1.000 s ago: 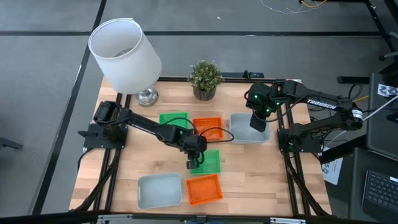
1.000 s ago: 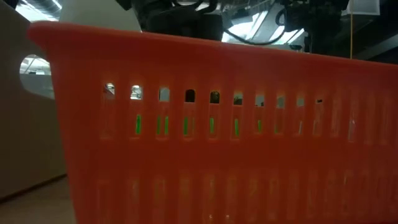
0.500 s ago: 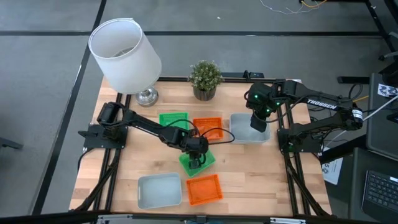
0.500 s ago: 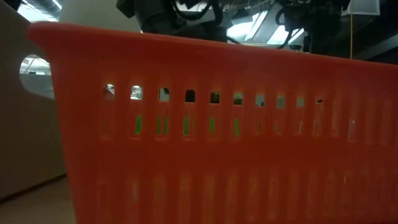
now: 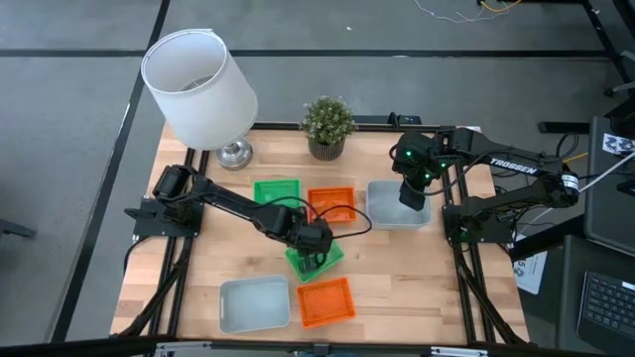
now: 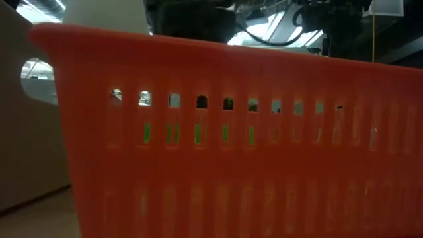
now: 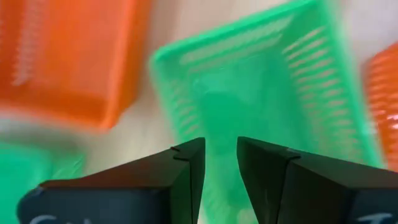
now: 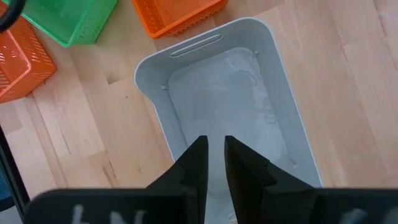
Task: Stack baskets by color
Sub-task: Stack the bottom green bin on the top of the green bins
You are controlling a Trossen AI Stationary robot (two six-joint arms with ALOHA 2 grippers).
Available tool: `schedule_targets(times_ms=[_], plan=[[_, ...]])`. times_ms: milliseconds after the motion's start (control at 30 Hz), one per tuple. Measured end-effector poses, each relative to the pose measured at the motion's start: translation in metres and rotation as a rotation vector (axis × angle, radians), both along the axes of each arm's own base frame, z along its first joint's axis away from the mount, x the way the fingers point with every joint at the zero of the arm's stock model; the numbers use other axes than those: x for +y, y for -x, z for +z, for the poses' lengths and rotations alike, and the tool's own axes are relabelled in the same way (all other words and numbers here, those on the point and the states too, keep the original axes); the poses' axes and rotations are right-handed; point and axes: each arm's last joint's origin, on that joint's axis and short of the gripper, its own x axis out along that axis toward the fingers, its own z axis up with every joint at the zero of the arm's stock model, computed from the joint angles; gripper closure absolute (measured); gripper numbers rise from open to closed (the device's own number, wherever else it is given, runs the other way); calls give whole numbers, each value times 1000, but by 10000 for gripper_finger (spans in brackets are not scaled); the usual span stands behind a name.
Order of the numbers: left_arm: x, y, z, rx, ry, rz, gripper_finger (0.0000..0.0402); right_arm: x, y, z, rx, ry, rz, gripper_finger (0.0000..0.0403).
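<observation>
The left gripper (image 5: 316,260) is pinching the tilted green basket's (image 5: 319,260) rim at mid-table; the right gripper (image 5: 411,194) is hanging over the far grey basket.

The right gripper (image 8: 214,163) hangs over a pale grey basket (image 8: 186,81) sitting on the wooden table (image 8: 81,130), its two dark fingers (image 8: 193,165) close together with just a narrow slit between them, poised over the near end of the tray. Whether they pinch the rim I can't make out. The grey basket looks empty, a slot handle in its far wall. Beyond it sits a green basket (image 8: 71,18), an orange basket (image 8: 177,14) beside that, and another orange one (image 8: 22,62) off at the edge.
</observation>
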Motion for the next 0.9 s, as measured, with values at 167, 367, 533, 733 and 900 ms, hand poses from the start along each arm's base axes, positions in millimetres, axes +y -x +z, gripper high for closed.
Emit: schedule_targets(times_ms=[167,367,533,733,900], plan=[[4,10,0,96,-52,116,314,0,0,0,0,0,0,350],[5,14,-10,122,-18,152,290,0,0,0,0,0,0,350],[3,12,-10,94,-6,147,282,0,0,0,0,0,0,350],[2,10,-9,74,13,155,282,0,0,0,1,0,0,350],[1,7,-8,44,61,160,282,0,0,0,-3,2,2,350]])
